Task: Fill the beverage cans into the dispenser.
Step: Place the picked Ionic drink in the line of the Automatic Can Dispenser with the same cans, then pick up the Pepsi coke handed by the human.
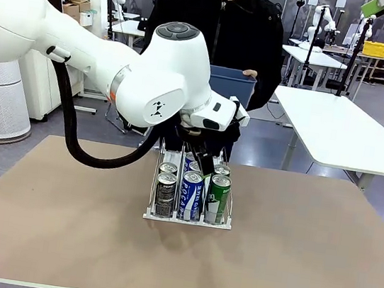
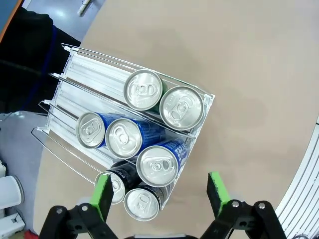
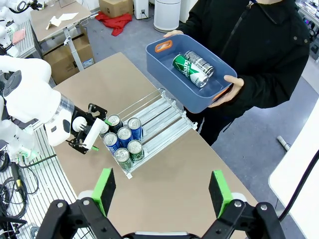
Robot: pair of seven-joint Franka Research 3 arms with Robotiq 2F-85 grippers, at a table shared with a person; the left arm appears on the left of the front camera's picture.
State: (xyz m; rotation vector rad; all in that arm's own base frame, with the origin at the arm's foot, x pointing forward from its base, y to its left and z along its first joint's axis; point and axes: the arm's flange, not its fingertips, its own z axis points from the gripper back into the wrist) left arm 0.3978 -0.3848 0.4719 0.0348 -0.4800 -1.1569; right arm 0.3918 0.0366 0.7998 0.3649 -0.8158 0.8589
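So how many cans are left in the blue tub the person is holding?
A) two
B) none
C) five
A: the right wrist view shows a green can and a dark can lying side by side in the blue tub.

Bright, even overhead room light; all 3 views sharp. Soft shadow on bench [image 1: 304, 260] just near of the dispenser [image 1: 187, 220]. Silver tops of beverage cans [image 2: 143, 89] glint, mild glare. Wrist views bend at edges. White left arm [image 1: 64, 33] nearly overexposed.
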